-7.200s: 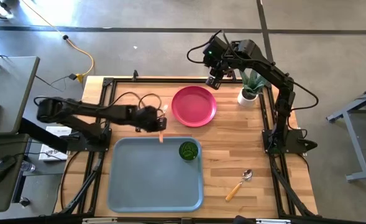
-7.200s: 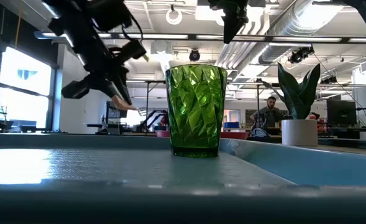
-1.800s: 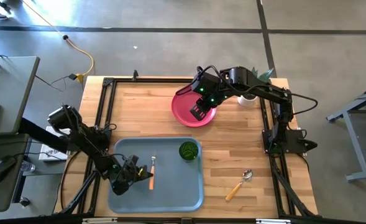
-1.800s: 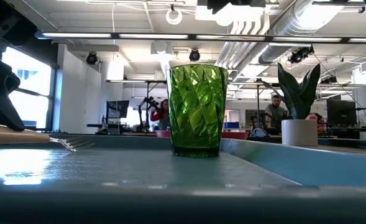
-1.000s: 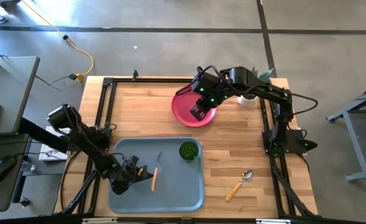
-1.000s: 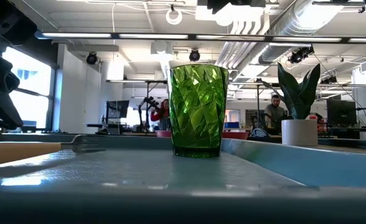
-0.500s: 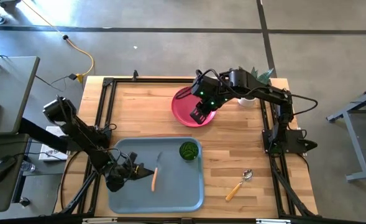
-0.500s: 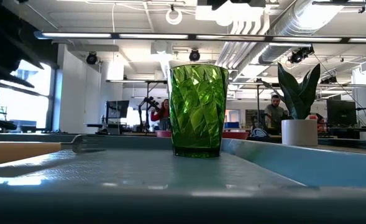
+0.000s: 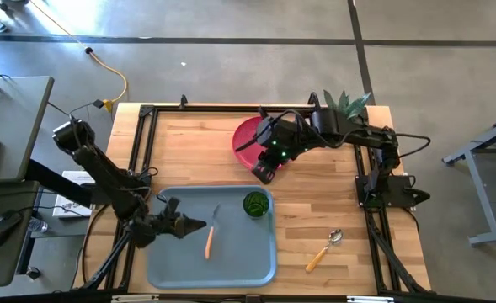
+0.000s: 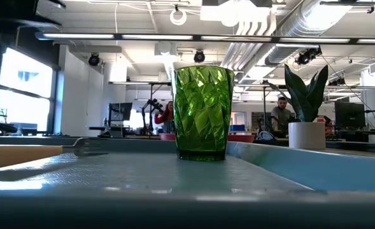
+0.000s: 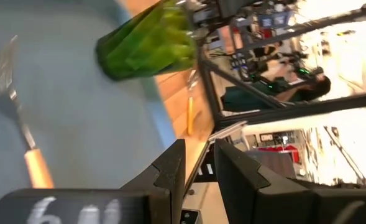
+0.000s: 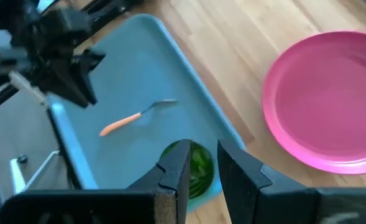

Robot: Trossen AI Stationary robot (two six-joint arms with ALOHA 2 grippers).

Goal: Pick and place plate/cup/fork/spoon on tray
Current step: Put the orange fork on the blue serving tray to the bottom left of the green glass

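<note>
The grey-blue tray [image 9: 172, 263] lies at the table's near left. On it the fork [image 9: 210, 240] lies flat, tines toward the far edge, and the green cup [image 9: 253, 203] stands upright in the far right corner. The pink plate [image 9: 248, 135] rests on the table beyond the tray. The spoon [image 9: 325, 249] lies on the wood to the tray's right. My left gripper [image 9: 195, 225] hovers over the tray's left part, left of the fork, open by a narrow gap with nothing in it. My right gripper [image 9: 261, 174] hangs between plate and cup, open by a narrow gap, empty.
A white pot with a green plant [image 9: 344, 105] stands at the far right corner, behind my right arm. A black frame rail [image 9: 146, 151] runs along the table's left side. Bare wood [image 9: 197, 147] lies between the tray and the far edge.
My left gripper has risen off the tray and rolled about its own axis, staying left of the fork. The fork lies still on the tray. My right gripper has swung from above the plate toward the near edge, closer to the cup.
</note>
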